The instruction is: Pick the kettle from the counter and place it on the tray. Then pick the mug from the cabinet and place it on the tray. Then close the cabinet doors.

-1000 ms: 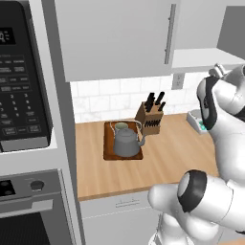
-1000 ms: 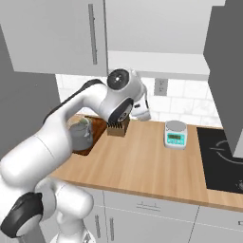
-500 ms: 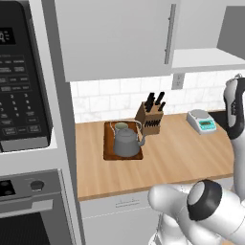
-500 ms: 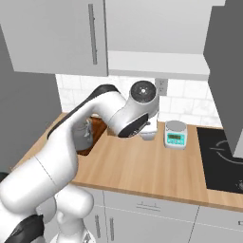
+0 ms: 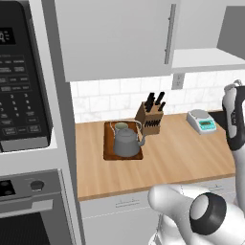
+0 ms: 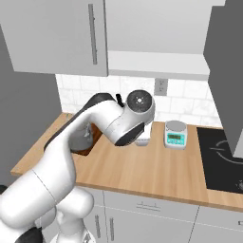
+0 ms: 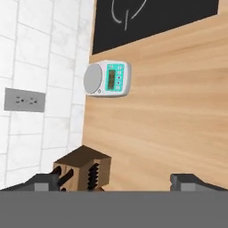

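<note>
Left base view: kettle [image 5: 126, 142] and mug [image 5: 120, 127] stand on the tray [image 5: 109, 154] near the counter's [image 5: 191, 153] back edge; gripper [image 7: 116, 181] released, holding nothing.

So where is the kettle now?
In the left base view, the kettle stands on the tray with the mug behind, left of the knife block.

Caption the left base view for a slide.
Kettle and mug sit on the tray beside the knife block; cabinet door shut.
</note>
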